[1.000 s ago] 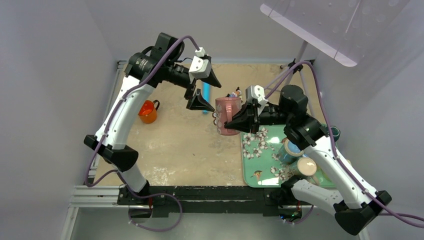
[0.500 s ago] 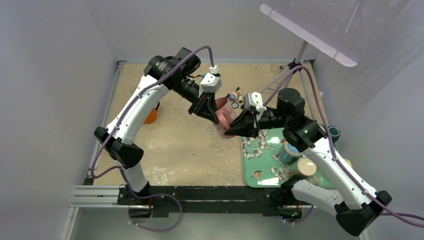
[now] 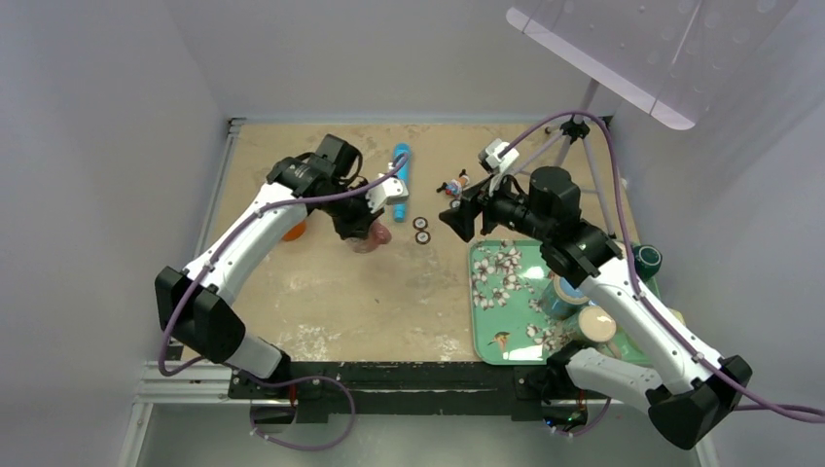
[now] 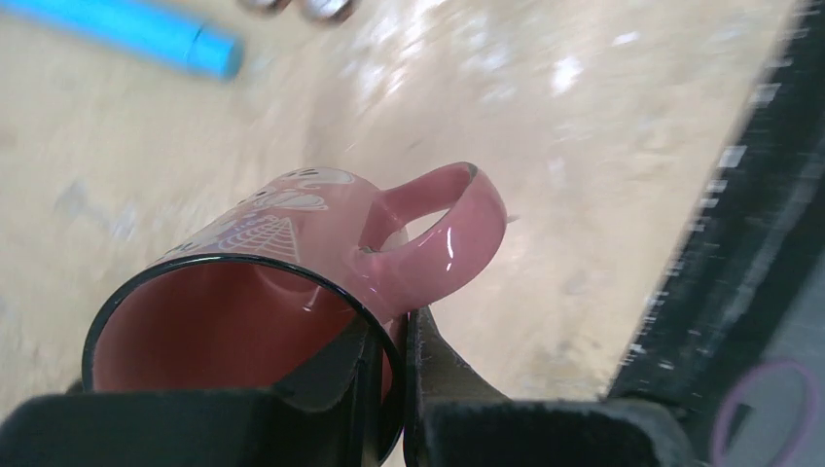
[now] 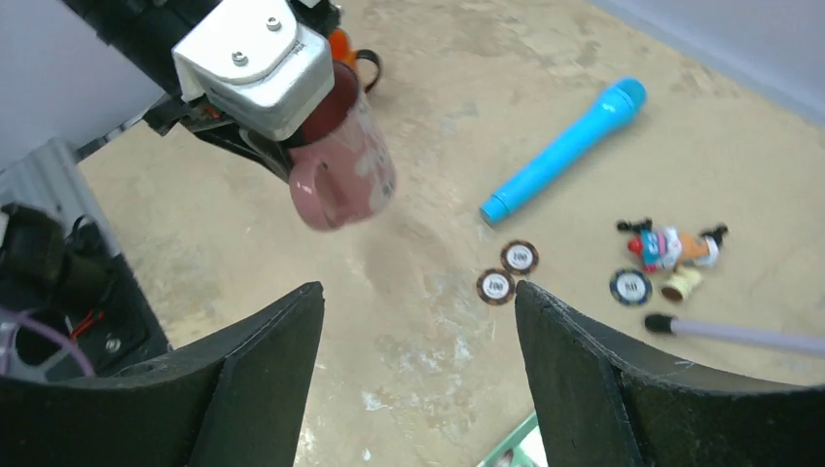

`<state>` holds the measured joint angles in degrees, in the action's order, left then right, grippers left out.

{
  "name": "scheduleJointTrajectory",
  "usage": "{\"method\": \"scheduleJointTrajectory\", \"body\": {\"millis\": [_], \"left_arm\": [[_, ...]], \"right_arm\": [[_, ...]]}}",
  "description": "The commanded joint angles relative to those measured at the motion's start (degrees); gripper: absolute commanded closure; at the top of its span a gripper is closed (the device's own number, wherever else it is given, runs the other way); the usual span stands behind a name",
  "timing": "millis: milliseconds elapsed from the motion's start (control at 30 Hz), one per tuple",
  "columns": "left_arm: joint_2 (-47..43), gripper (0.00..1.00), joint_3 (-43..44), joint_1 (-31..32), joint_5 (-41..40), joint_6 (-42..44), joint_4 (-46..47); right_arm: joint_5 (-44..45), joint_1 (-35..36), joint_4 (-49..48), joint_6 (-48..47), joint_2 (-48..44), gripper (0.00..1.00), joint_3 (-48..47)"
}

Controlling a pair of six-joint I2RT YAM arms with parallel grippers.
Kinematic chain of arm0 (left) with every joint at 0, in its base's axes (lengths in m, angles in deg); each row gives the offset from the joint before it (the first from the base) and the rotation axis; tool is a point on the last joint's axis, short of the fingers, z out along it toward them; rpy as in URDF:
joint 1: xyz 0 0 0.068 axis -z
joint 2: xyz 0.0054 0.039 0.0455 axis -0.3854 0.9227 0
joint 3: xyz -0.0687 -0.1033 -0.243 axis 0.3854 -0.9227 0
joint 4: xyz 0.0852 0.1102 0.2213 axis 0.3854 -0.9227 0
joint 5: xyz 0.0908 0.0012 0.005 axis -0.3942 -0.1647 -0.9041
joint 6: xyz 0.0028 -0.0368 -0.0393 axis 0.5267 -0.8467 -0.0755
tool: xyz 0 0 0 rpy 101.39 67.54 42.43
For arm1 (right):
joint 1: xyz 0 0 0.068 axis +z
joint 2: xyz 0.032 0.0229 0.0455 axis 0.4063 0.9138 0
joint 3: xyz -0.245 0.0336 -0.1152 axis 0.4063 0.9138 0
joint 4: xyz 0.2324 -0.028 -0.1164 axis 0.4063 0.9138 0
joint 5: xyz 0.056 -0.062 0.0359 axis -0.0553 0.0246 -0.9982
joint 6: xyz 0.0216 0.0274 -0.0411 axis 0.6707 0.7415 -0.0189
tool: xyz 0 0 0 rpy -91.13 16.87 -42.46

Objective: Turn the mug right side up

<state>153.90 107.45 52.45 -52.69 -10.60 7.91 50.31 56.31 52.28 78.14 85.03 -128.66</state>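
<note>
Top external: the pink mug had changed hands. A second earlier my right end effector carried it. Now the left end effector had it, at 9 o'clock of the two poker chips, and the right one had backed off to their 3 o'clock. I judged the handover done and the flip nearly made.

Left wrist: the left fingers were nearly closed, pinching the rim wall beside the handle, one inside and one outside. The mouth faced the camera, and the mug hung tilted above the worktop.

Right wrist: the right jaws stood wide and empty. The mug hung well off at 11 o'clock, and by my judgement it was not yet set down.
</note>
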Motion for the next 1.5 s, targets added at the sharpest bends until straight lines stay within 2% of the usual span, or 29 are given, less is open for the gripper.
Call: {"method": "scheduleJointTrajectory", "body": {"millis": [0, 100, 200, 300, 400, 500, 567, 700, 767, 900, 1033, 1200, 1300, 1467], "left_arm": [[-2.9, 1.0, -7.3, -5.4, -17.8, -4.3, 23.0], [4.1, 1.0, -4.7, -7.4, -18.9, -6.5, 25.5], [11.3, 1.0, -0.2, -8.9, -20.9, -9.7, 25.8], [14.5, 1.0, -0.2, -9.7, -19.9, -10.8, 29.1], [17.0, 1.0, -0.5, -9.9, -18.8, -11.8, 31.2], [20.1, 1.0, 0.4, -10.3, -18.8, -12.6, 30.6], [21.6, 1.0, 0.7, -10.6, -18.7, -13.2, 30.4], [22.9, 1.0, 0.5, -10.7, -18.2, -13.5, 29.8], [22.2, 0.99, 0.2, -10.8, -17.7, -14.0, 29.3], [18.8, 0.66, -1.3, -12.0, -16.2, -15.7, 30.0], [16.7, 0.45, -0.4, -14.4, -13.8, -17.5, 28.8], [12.2, 0.33, 3.2, -14.6, -7.8, -17.2, 24.4], [9.2, 0.31, 6.8, -14.5, -2.4, -18.0, 19.7], [4.8, 0.3, 8.4, -14.5, 1.9, -19.7, 16.5]], "right_arm": [[14.3, -0.1, -3.3, 9.0, 0.0, 0.24, 1.8], [24.1, 0.0, 1.0, 14.8, 1.7, 0.24, 0.9], [37.0, 0.0, 10.8, 22.0, 4.8, 0.25, -2.3], [45.4, -0.1, 20.2, 27.7, 7.4, 0.3, -4.7], [49.9, -0.2, 26.5, 31.7, 8.8, 0.32, -4.8], [53.6, -1.0, 33.0, 38.9, 8.9, 0.26, -4.1], [53.6, -3.2, 36.4, 43.0, 8.7, 0.21, -3.2], [52.6, -10.4, 42.2, 48.7, 8.4, 0.19, -1.7], [54.5, -11.5, 46.3, 52.1, 8.3, 0.16, -2.1], [56.3, -11.6, 50.3, 55.5, 5.6, 0.11, -2.2], [56.4, -12.8, 50.7, 57.3, 2.3, 0.1, -0.9], [53.8, -18.3, 49.5, 57.9, -0.3, 0.07, 3.0], [50.0, -21.6, 44.9, 55.6, -1.7, 0.1, 7.2], [44.3, -22.1, 39.2, 53.3, 0.3, 0.15, 10.2]]}}
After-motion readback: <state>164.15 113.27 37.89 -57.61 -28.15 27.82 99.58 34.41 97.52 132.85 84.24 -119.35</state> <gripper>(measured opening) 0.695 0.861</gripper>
